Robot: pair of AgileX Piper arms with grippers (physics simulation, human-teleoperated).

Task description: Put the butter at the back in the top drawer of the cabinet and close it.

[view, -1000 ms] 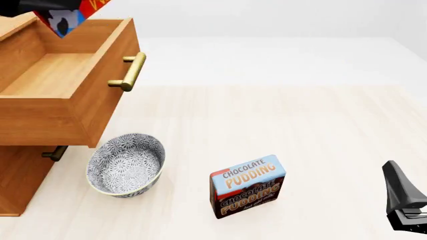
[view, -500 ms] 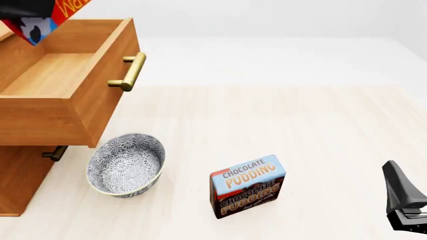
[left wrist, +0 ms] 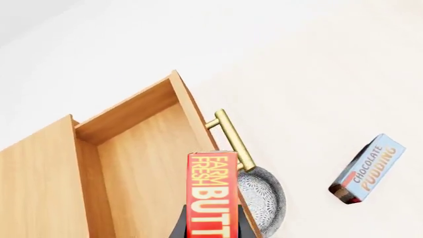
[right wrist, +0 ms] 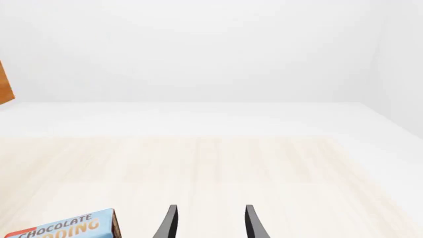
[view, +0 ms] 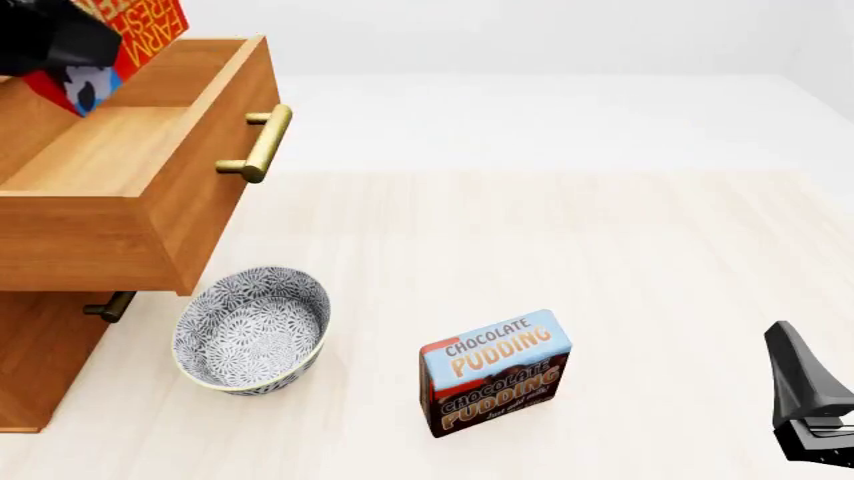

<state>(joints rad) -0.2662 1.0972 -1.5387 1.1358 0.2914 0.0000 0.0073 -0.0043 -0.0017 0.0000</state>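
My left gripper [view: 83, 45] is shut on the red-and-orange butter [view: 127, 35] and holds it tilted above the back part of the open top drawer [view: 120, 150]. In the left wrist view the butter [left wrist: 211, 191] stands between the dark fingers [left wrist: 181, 227], over the drawer's wooden floor [left wrist: 145, 168]. The drawer is pulled out of the light-brown cabinet [view: 34, 370], its brass handle [view: 264, 143] facing right. Near the table's front right corner my right gripper [view: 807, 400] rests low; its fingers [right wrist: 169, 223] stand apart with nothing between them.
A patterned grey bowl [view: 251, 328] sits on the table just below the open drawer's front. A blue-and-brown Chocolate Pudding box [view: 494, 372] stands upright in the front middle. A lower drawer handle [view: 110, 306] pokes out under the top drawer.
The butter in my left gripper swung left, then came back right and lower over the rear of the drawer. The right arm has not moved.
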